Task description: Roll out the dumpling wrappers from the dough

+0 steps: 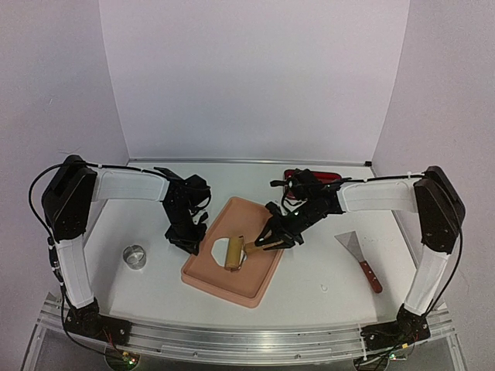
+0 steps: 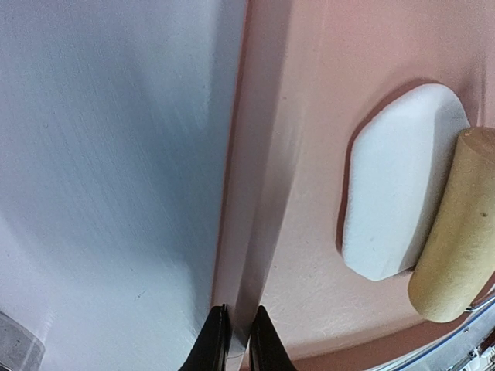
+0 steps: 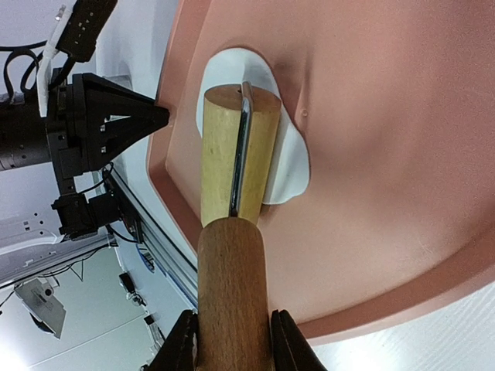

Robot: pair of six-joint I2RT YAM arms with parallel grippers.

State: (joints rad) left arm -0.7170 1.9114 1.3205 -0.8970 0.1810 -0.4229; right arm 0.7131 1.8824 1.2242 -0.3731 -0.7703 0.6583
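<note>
Right wrist: right fingers (image 3: 184, 348) tight on roller handle (image 3: 232, 286), left fingers (image 2: 213, 348) tight on tray rim (image 2: 240, 232).

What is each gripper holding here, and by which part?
The right gripper clamps the roller by its wooden handle; the left gripper pinches the pink tray by its rim.

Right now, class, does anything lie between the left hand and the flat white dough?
Nothing visible: the left hand, shut on the rim of the pink plastic tray, has only bare tray floor before the flat white dough.
</note>
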